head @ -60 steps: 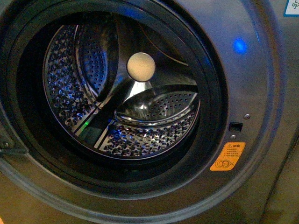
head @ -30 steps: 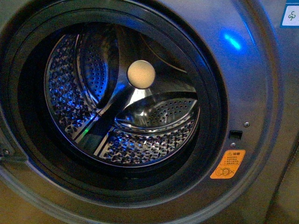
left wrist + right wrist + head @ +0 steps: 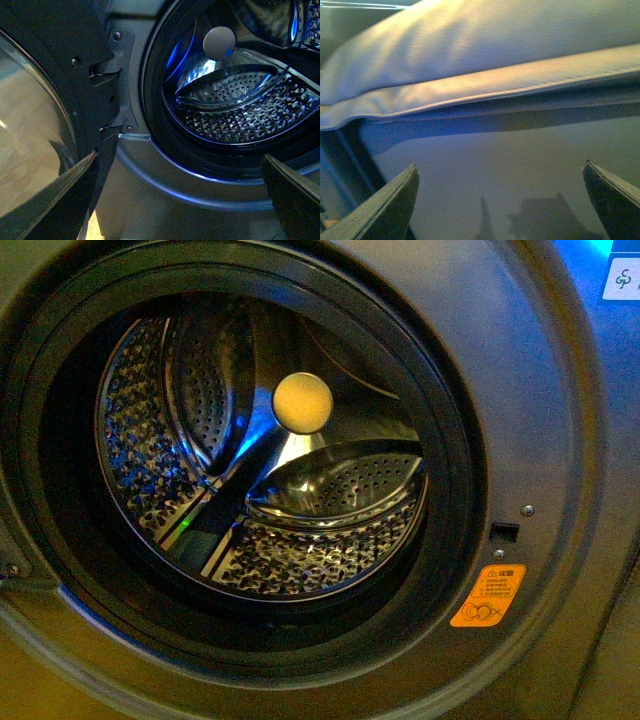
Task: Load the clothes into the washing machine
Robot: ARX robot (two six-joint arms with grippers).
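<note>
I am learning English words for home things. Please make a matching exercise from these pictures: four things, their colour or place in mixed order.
1 round flat disc
2 small rectangular warning sticker
3 perforated metal drum
4 hemmed woven garment

A shiny silver
B orange
C only in the right wrist view
D cream

Pairs: 1-D, 2-B, 3-A, 4-C

left pincer [image 3: 180,156]: two dark wedge-shaped fingers [image 3: 60,205], paler flat inner faces, tapering to thin tips. right pincer [image 3: 501,165]: same dark wedges, same pale bevel.
</note>
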